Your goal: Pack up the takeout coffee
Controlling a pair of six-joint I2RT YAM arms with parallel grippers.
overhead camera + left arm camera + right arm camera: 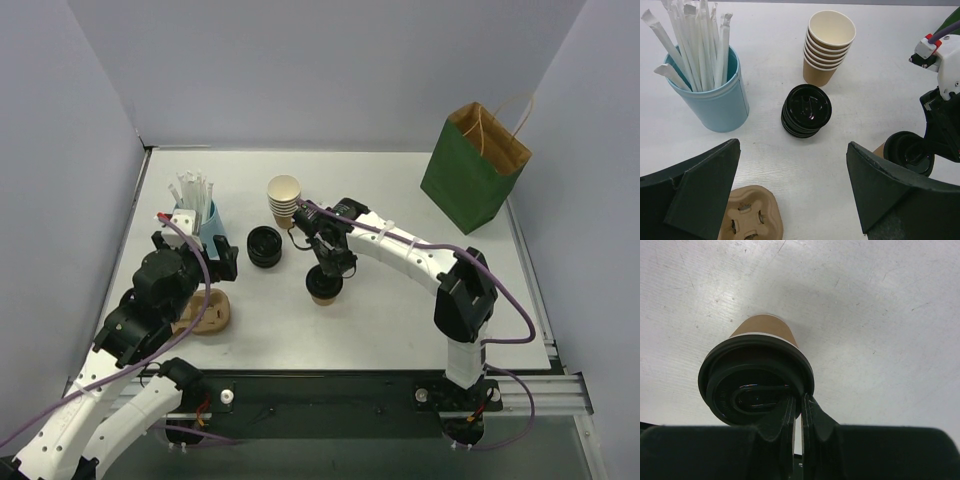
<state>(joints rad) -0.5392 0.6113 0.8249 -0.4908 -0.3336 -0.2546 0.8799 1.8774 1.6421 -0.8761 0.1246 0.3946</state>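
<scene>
Takeout coffee (325, 288), lidded, stands upright near the centre of the desk (385, 322), just right of the stack of loose lids (265, 246). Right jaws are almost closed, apparently pinching the lid's rim. Left jaws are spread wide and empty, near the cup carrier (205, 315).

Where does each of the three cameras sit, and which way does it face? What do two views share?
Top external: fixed high behind the arm bases, looking down and forward over the table; both arms show, with left gripper and right gripper.
Left wrist: on the left arm, looking down between its own open fingers at the lid stack, cup stack and straw holder.
Right wrist: looking down along its closed fingers onto the takeout coffee.
Shared: top and left wrist views both show lid stack, cup stack, takeout coffee.
</scene>
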